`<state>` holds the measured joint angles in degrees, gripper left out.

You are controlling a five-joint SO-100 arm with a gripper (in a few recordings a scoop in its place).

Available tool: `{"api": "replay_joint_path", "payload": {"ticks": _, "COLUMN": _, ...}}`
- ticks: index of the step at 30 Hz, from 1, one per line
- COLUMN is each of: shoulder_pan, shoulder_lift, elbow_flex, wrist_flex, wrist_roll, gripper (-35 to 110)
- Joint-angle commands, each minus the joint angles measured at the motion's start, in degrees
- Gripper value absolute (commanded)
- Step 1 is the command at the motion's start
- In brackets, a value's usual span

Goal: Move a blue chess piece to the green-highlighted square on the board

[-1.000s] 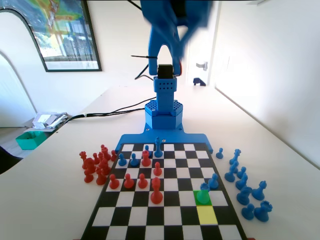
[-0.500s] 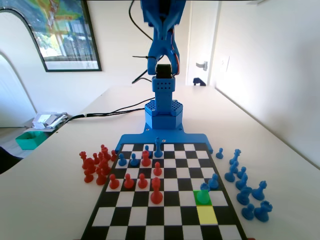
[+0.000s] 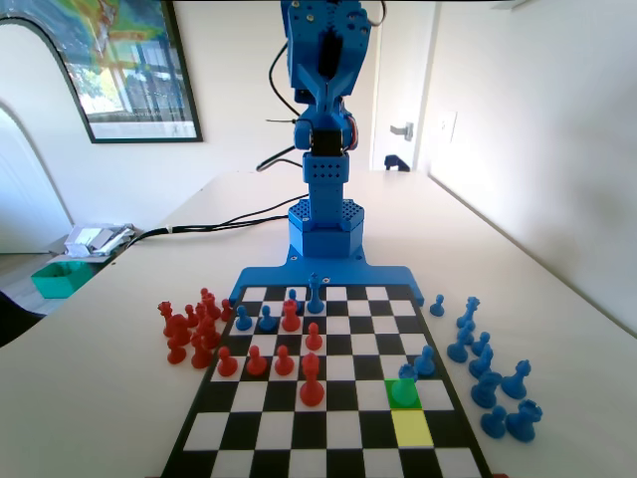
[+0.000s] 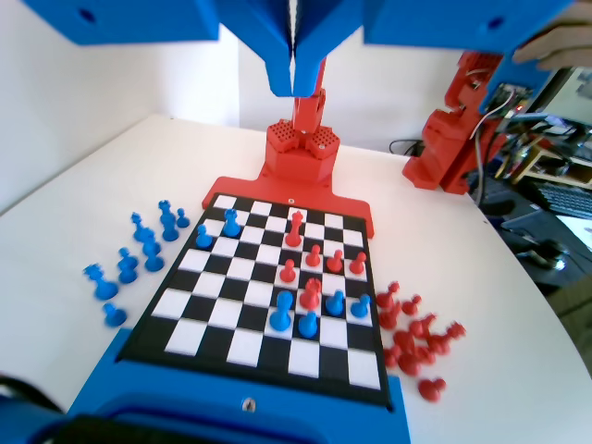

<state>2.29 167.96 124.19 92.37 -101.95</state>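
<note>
We find the blue two-finger gripper raised high above the table, its jaws pressed together with nothing between them.

Nearest in the fixed view lies a yellow-tinted square, unoccupied. On the next square beyond it, the translucent bright green-highlighted square, stands the blue plastic chess piece with a notched head and flared base, towards the near right of the flat black-and-white checkered chessboard with a black frame. We judge the placement done, with at most a retreat of the arm left.

The piece stands upright, its long axis vertical, head up; being round, it points no way sideways.

Further on, red plastic pieces hold the middle squares. Captured blue pieces stand off the board's right edge, and captured red ones off its left.
</note>
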Motion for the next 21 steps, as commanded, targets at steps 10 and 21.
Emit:
{"api": "replay_joint_path", "payload": {"ticks": 10, "shoulder_pan": -0.18, "shoulder_lift": 7.12, "elbow_flex": 0.53, "wrist_flex": -2.20, "wrist_roll": 0.00, "gripper": 1}}
{"api": "replay_joint_path", "payload": {"ticks": 21, "shoulder_pan": -0.88, "shoulder_lift": 7.12, "elbow_flex": 0.53, "wrist_flex": -2.20, "wrist_roll": 0.18, "gripper": 1}}
